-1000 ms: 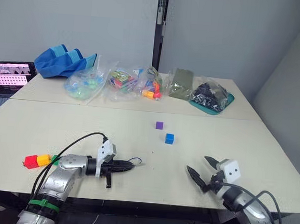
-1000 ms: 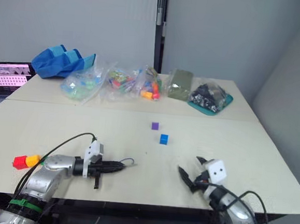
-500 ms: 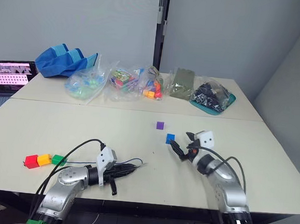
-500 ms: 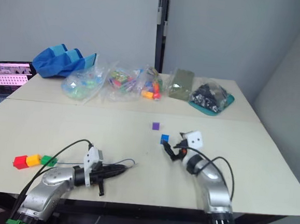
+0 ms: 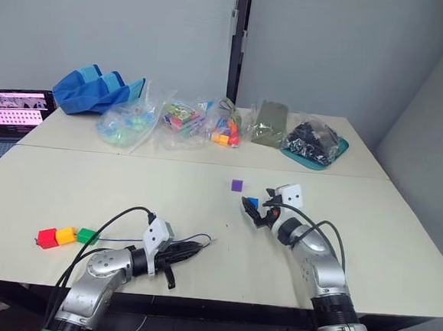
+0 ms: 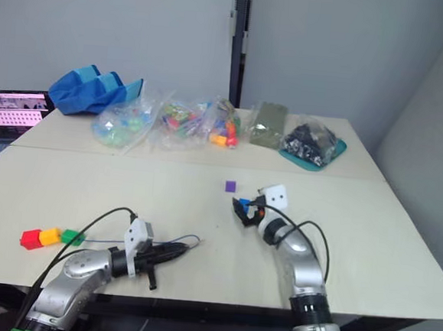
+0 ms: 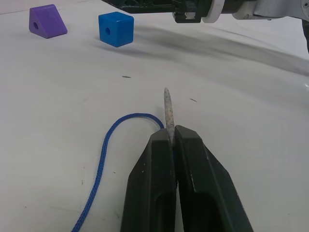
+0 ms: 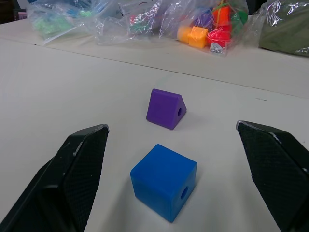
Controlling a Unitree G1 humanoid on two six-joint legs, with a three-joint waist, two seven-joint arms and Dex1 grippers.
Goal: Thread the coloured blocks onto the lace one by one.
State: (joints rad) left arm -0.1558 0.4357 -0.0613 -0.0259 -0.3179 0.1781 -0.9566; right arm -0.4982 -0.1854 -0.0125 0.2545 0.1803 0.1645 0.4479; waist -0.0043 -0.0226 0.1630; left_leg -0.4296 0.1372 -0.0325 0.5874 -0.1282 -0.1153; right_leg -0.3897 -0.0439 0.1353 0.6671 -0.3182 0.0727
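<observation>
Nearest the table's front edge, the left gripper (image 7: 171, 145) is seen clamped tight on the lace (image 7: 104, 154), just behind its stiff pale tip (image 7: 167, 108). The tip is left sticking out beyond the fingers, presumably so that a block's hole can be slid over it. The thin blue cord is looped back from the grip and trails left across the table (image 5: 330, 243).

At the far left of the near table, the red block (image 5: 45, 237), orange-yellow block (image 5: 65, 235) and green block (image 5: 86, 235) are lined up touching in a row, apparently already on the lace, whose line runs toward them.

Further out, right of centre, the right gripper (image 8: 176, 159) is held wide open, its two fingers straddling the blue cube (image 8: 164, 187) without touching it and gripping nothing. This placement is judged to be the approach for picking up the fourth block. The cube's bore faces sideways, which should suit a grasp that leaves the hole free.

Just beyond it lies the purple block (image 8: 165, 108), a wedge shape with its own hole, close to but apart from the cube.

Along the far table, clear bags of mixed toys (image 5: 198, 123) are set well out of the way.
</observation>
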